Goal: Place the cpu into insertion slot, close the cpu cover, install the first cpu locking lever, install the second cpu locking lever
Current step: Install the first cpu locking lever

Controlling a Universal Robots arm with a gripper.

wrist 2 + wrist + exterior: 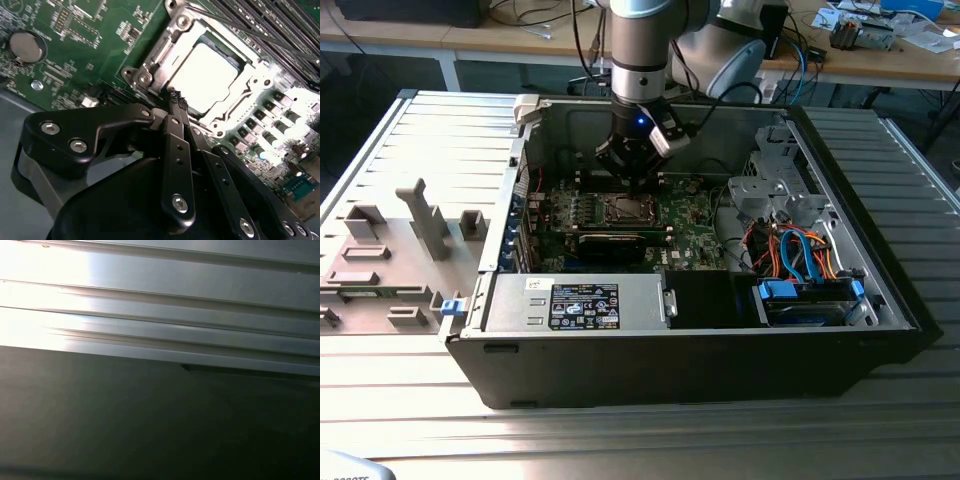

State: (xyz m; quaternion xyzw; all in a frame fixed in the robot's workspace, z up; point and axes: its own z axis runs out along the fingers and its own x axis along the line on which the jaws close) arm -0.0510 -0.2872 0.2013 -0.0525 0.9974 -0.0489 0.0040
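End effector (pixel 176 102) at cpu cover (pixel 165 50) edge

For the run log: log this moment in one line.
gripper: shut, empty, at socket edge | cpu: seated | cpu cover: closed

The arm (pixel 642 50) is reaching straight down, its claw (pixel 177 102) pointing downward with fingers pressing together, gripping nothing.
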